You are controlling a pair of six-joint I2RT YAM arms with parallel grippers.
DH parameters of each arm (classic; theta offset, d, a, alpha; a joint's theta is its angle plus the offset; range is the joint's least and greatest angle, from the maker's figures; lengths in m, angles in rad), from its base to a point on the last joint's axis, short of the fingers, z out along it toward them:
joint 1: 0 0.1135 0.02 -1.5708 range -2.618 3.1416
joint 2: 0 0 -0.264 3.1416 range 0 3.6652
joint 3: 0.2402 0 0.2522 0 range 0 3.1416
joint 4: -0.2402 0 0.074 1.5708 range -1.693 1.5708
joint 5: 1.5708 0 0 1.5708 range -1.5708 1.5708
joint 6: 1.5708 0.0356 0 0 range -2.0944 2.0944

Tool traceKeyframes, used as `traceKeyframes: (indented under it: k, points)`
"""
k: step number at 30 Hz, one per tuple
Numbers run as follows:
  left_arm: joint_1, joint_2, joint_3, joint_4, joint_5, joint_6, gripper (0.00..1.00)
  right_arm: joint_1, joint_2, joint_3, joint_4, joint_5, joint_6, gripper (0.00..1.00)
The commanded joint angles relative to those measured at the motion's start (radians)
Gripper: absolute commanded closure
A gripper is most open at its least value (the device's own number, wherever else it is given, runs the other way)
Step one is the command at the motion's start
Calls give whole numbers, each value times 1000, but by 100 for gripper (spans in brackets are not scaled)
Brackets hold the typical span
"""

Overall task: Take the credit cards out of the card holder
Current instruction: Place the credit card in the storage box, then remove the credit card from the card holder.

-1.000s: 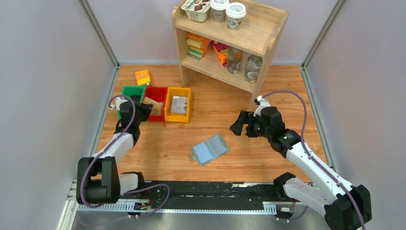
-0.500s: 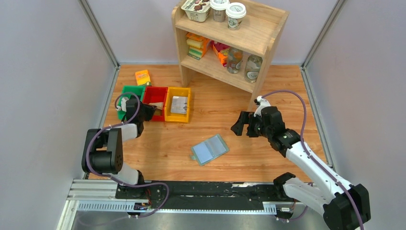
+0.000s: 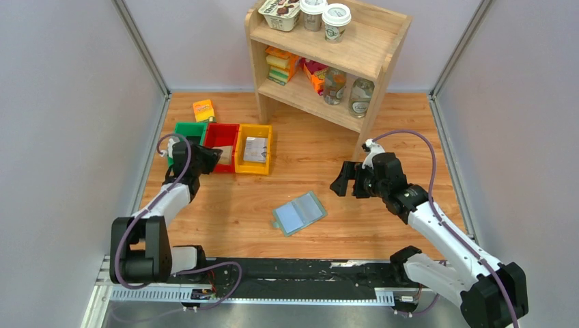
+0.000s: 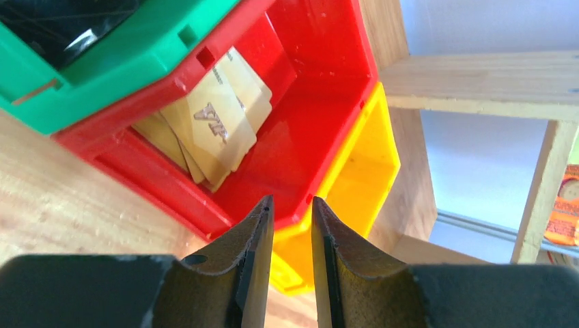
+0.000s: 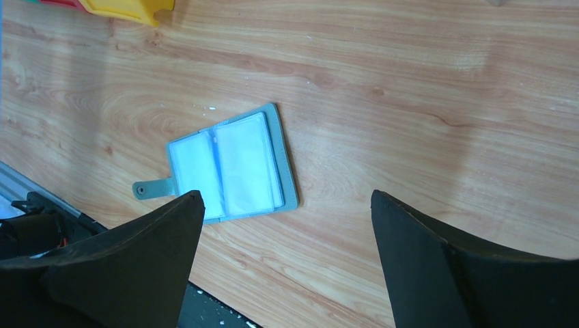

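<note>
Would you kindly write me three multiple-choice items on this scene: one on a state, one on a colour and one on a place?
1. The right hand is: A shut on the card holder; B wide open; C out of view.
2. The card holder's border is: A orange; B black; C sage green.
3. The gold cards lie in: A the red bin; B the card holder; C the right hand.
Key: 1 B, its jaws stand far apart with nothing between; 2 C, a green edge frames the blue-grey pockets; 3 A, the left wrist view shows them inside it.
</note>
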Motion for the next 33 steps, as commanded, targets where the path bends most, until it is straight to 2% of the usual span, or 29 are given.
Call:
traceKeyframes:
  k: [1,5,11,16,21,27,33]
  points:
    - [1,-101,-9,-184,55,61,65,-5,21,40,9,-64,-10,5]
    - [-77,-198,7,-358,72,139,64,-4,74,49,5,-121,-12,6]
    - [-338,-329,48,-528,31,223,61,33,176,71,9,-169,-10,9]
    - [-571,-333,62,-626,1,237,61,98,259,101,9,-138,-6,17]
    - [-766,-236,80,-627,-31,220,61,174,357,141,8,-107,2,24]
    - [-866,-80,102,-567,-40,183,64,245,470,180,11,-37,31,28]
    - [-880,18,100,-519,-36,177,73,286,558,200,3,-1,44,28]
